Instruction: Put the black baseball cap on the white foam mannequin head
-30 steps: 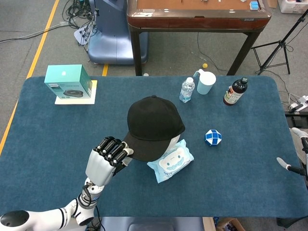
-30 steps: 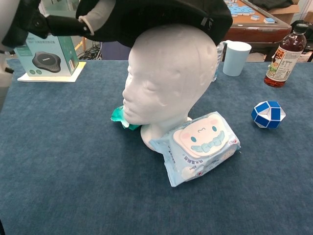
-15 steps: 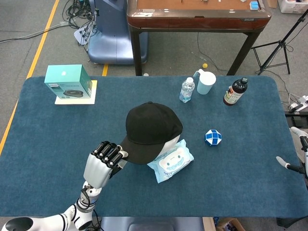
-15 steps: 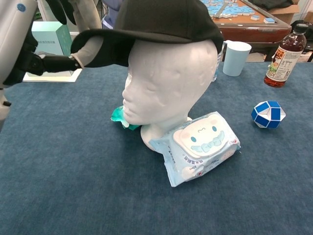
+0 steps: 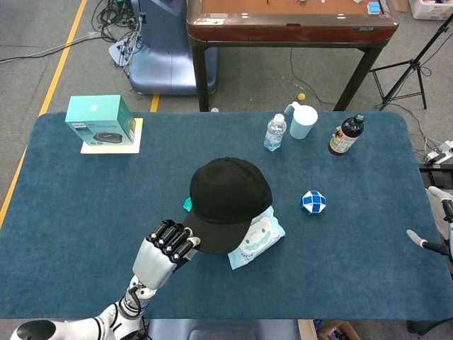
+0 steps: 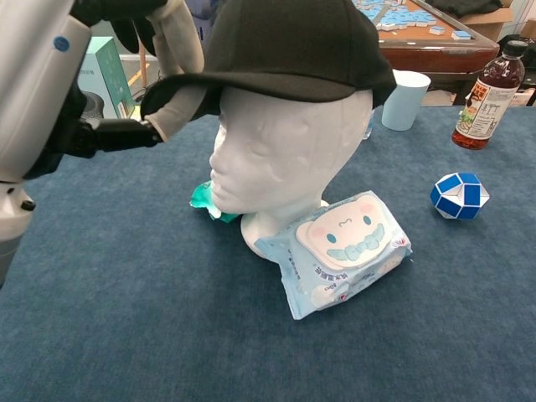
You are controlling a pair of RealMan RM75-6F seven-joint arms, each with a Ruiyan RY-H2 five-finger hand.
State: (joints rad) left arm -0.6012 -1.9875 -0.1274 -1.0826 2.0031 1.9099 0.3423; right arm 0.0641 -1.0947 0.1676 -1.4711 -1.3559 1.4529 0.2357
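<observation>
Black baseball cap (image 6: 293, 46) lower now, down over white foam mannequin head (image 6: 285, 146); left hand (image 5: 164, 251) fingers (image 6: 172, 50) pinching its brim.

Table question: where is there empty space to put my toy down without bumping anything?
The blue table is bare along its near right side, between the blue-white puzzle ball and the edge. The left front is open too. It's crowded around the mannequin head, with the wipes pack and the left robot hand holding the cap.
</observation>
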